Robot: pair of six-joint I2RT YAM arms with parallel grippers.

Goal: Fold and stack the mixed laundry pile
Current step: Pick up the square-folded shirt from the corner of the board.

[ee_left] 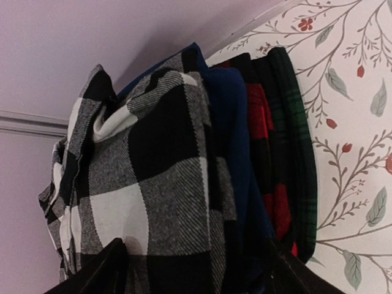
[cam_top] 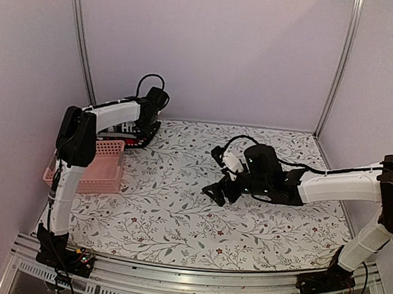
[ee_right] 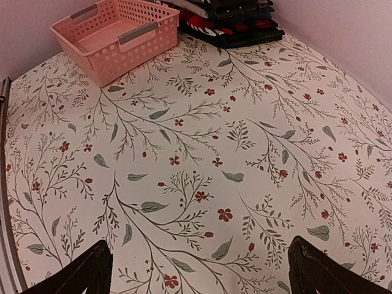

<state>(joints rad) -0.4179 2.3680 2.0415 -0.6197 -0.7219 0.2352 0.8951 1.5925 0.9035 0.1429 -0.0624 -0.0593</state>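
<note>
Left pincer (ee_left: pixel 196 245), jaws spread wide, straddled the folded laundry stack (ee_left: pixel 236 153) just behind the pink basket (cam_top: pixel 103 161), with the checked shirt (ee_left: pixel 153 184) uppermost. The right pincer (ee_right: pixel 199 245) hung released, well apart from the basket. Stacking appeared nearly finished. The next move probably called for closing the left pincer on the top cloth to adjust it.

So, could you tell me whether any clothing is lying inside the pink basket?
No, the right wrist view shows only the bare floor of the pink basket, with the folded garments stacked beside it.
</note>
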